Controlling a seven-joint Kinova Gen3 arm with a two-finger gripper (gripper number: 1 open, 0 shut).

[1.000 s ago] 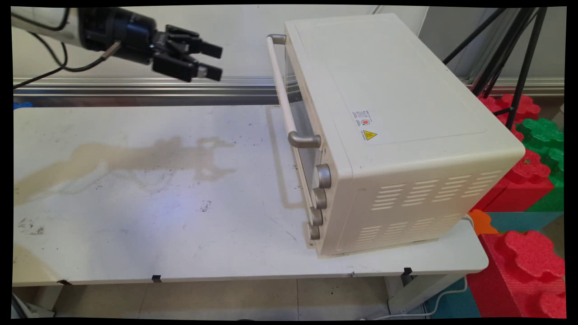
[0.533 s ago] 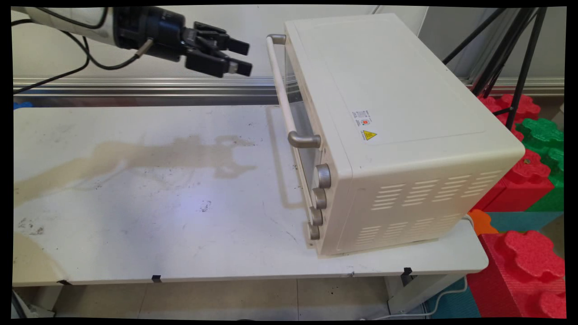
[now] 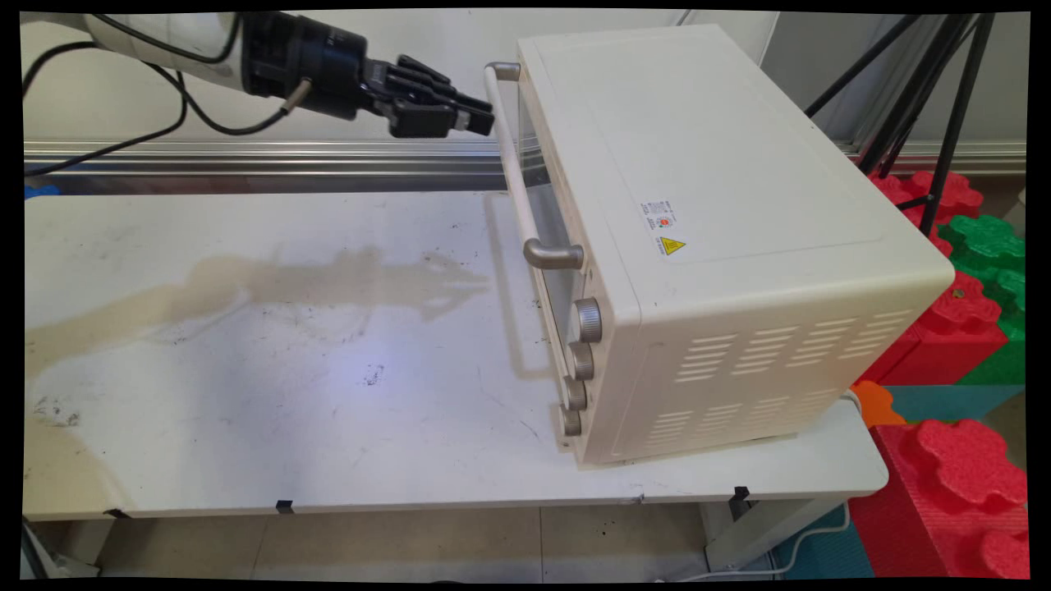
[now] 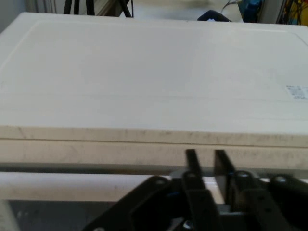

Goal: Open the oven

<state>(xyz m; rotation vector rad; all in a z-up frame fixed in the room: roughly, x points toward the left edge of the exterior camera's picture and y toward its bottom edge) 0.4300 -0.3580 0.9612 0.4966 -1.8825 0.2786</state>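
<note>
**Gripper at the top end of the oven's door handle**

From where I stand, the gripper (image 3: 480, 121) reaches level from the left, high above the table (image 3: 328, 394), its tips just at the far, upper stretch of the handle (image 3: 511, 164). Whether it touches I cannot tell. The fingers (image 4: 192, 161) stand close together with only a narrow gap, holding nothing; in the hand view they rise right before the pale bar.

The oven (image 3: 706, 238) sits on the table's right side, door facing left toward the arm, knobs (image 3: 581, 361) (four, in a column) at the near end. The handle lies directly ahead of the gripper, its long axis running across the door from the far end toward the near side, crosswise to the reach.
</note>
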